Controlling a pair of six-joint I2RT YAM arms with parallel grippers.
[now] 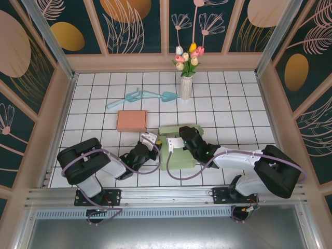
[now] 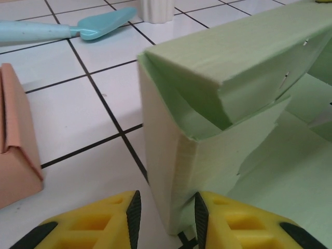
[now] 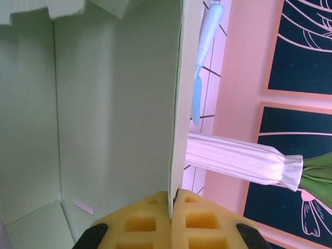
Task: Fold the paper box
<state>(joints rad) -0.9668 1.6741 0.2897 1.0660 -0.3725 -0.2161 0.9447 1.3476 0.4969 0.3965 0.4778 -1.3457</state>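
Note:
The pale green paper box (image 1: 181, 160) lies half folded on the tiled table between the two arms. In the left wrist view its upright corner (image 2: 176, 171) stands between the yellow fingers of my left gripper (image 2: 166, 210). The right pad touches the card, while a gap shows beside the left pad, so the jaws are open around the corner. My right gripper (image 3: 173, 196) is shut on the thin edge of an upright box wall (image 3: 114, 104), with the box's inside to its left. From above, the left gripper (image 1: 154, 141) is at the box's left side and the right gripper at the middle of its back wall.
A folded salmon box (image 1: 131, 120) (image 2: 15, 150) sits just left of the green one. Behind stand a white vase of tulips (image 1: 185, 87) (image 3: 233, 161) and light blue tools (image 1: 140, 97) (image 2: 78, 28) (image 3: 205, 67). Framed walls close in the table.

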